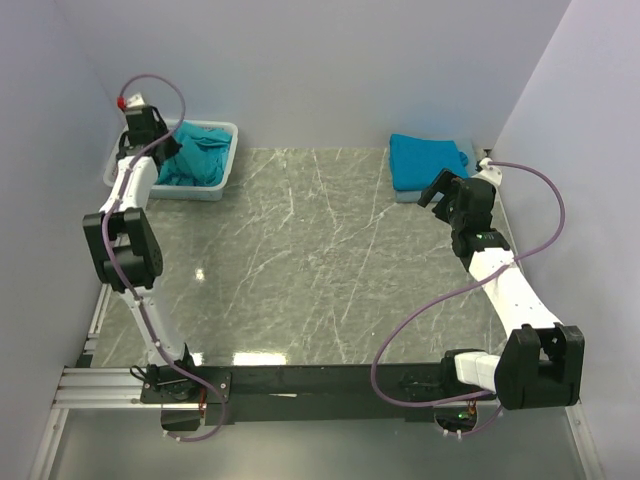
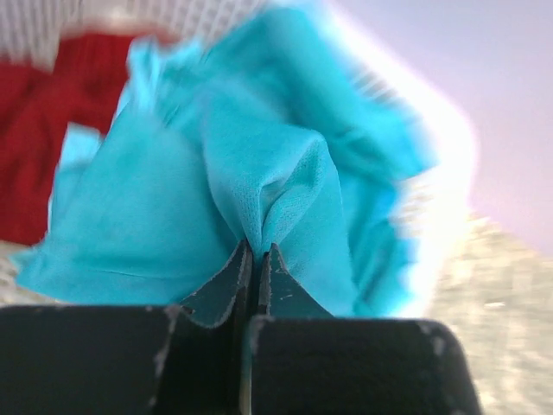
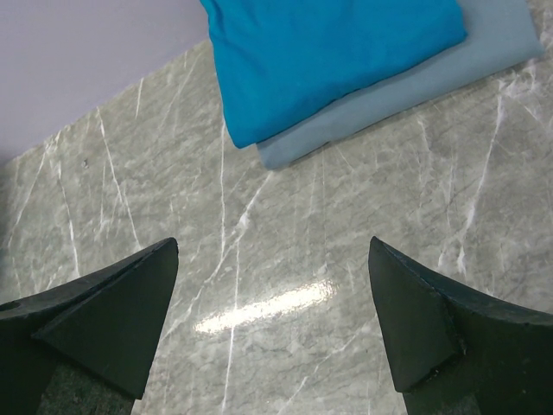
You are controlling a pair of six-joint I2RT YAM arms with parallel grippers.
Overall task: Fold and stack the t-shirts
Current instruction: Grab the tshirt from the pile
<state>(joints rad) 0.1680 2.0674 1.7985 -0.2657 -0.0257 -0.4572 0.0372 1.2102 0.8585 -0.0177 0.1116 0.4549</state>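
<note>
From above, the left gripper (image 1: 160,145) is reaching into the basket (image 1: 205,193) at the table's (image 1: 300,260) far left corner, where crumpled shirts (image 1: 200,160) are lying. The right gripper (image 1: 437,192) is hovering just beside the folded stack (image 1: 428,160) at the far right. In the left wrist view, the left gripper (image 2: 257,252) is pinching a raised fold of a turquoise shirt (image 2: 173,199) between clenched fingers, with a red cloth (image 2: 34,130) lying behind. In the right wrist view, the right gripper (image 3: 272,294) is holding its fingers (image 3: 112,303) spread wide, grasping nothing, over the table (image 3: 346,216) near the stack, where a bright blue shirt (image 3: 337,52) is lying on a paler shirt (image 3: 432,82).
</note>
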